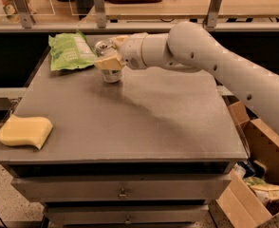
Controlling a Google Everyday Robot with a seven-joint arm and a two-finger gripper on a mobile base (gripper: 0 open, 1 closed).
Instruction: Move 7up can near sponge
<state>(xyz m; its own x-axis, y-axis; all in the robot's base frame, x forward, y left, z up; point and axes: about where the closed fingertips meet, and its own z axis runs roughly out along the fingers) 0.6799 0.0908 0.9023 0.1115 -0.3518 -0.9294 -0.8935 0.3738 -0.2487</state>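
The 7up can (pixel 111 74) leans slightly left on the grey table (pixel 149 118), towards the back left, next to the green bag. My gripper (pixel 112 52) reaches in from the right and sits around the can, one cream pad in front of it and one behind. The jaws are closing, with the can between them and still resting on the table. The pale yellow sponge (pixel 24 131) lies at the table's front left corner, far from the can and the gripper.
A flat green snack bag (pixel 70 51) lies at the back left, just left of the can. A shelf rail with posts (pixel 99 6) runs behind the table. Open cardboard boxes (pixel 253 184) stand on the floor to the right. Drawers sit under the tabletop.
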